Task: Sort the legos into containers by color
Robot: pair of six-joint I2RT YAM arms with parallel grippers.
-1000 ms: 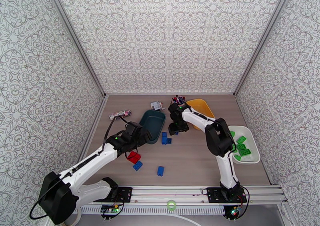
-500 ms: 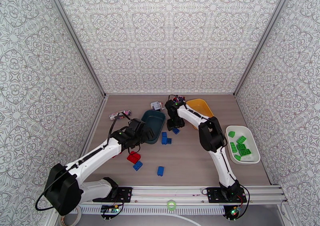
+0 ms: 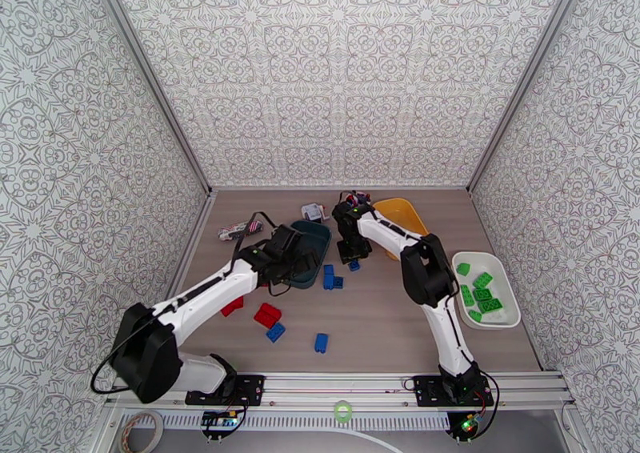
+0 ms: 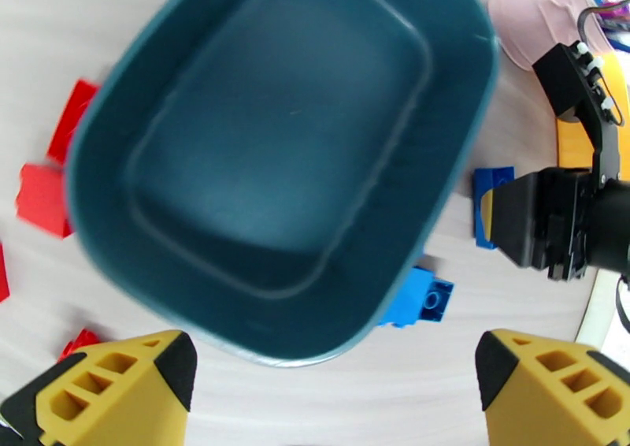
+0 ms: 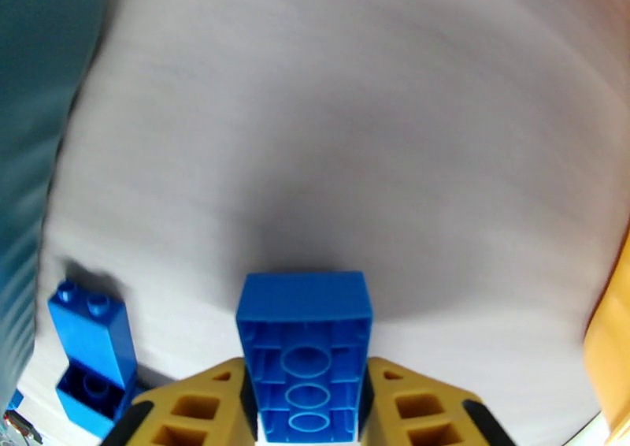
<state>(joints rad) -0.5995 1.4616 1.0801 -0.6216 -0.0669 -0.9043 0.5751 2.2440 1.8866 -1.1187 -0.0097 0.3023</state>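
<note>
1. Blue plastic was found in the right gripper (image 5: 305, 396): one blue lego (image 5: 303, 345) was pinched between its two yellow fingers (image 5: 197, 404). The hollow underside was turned toward the wrist camera, and the far end projected past the fingertips toward the table (image 5: 354, 124).
2. From overhead, the right gripper (image 3: 352, 256) was seen low over the table between the teal tray (image 3: 316, 238) and the yellow tray (image 3: 404, 210), with the held lego (image 3: 354, 265) at its tip. Whether that lego touched the table could not be determined.
3. The jaws of the left gripper (image 4: 331, 392) were seen spread wide. One yellow finger (image 4: 110, 384) was recorded at each lower corner of the wrist view, and the near rim of the teal tray (image 4: 283, 140) lay below the gap between them. Overhead, the left gripper (image 3: 300, 258) was placed at that tray's near edge.
4. A blue pair (image 3: 328, 277) of legos was noted on the table just beside the teal tray's near right corner, close to the right gripper but apart from it.
5. Two further blue legos (image 3: 276, 332) and (image 3: 322, 342), a red lego (image 3: 267, 314) and a second red lego (image 3: 233, 306) were recorded loose on the table, nearer the arm bases.
6. Green legos (image 3: 484, 290) were recorded inside the white tray (image 3: 500, 270), well apart from both grippers.
</note>
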